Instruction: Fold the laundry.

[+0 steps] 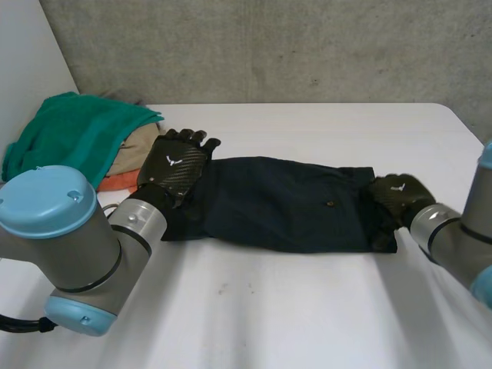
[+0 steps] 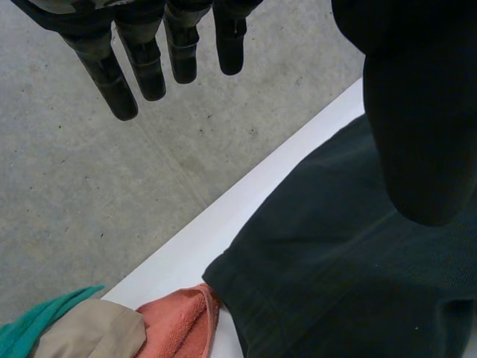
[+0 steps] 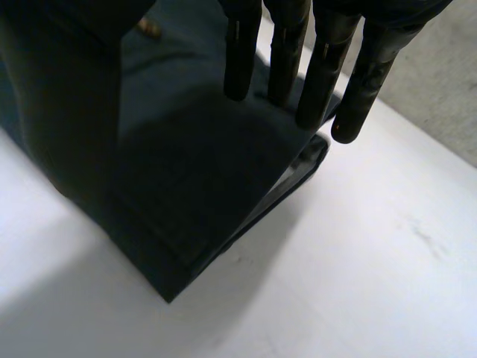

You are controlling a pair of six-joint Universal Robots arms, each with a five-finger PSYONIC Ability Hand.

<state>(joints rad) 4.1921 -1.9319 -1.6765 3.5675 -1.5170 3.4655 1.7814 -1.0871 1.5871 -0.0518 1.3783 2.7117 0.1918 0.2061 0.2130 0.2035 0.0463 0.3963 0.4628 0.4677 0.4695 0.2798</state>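
On the white table [image 1: 307,307] the dark garment [image 1: 284,204] lies as a long narrow band, so we judge the lengthwise fold done. Our left hand [image 1: 175,165] and right hand [image 1: 396,196] are at its two ends, fingers straight, grasping nothing; the crosswise fold and the pile of cloths [image 1: 77,134] are left to do

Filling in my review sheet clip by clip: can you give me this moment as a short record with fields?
garment: dark garment lying flat across the white table
left hand: left hand at the garment's end nearest the pile, fingers straight
right hand: right hand at the opposite end, fingers straight
pile: green cloth, beige cloth, orange towel, heaped beside the left hand
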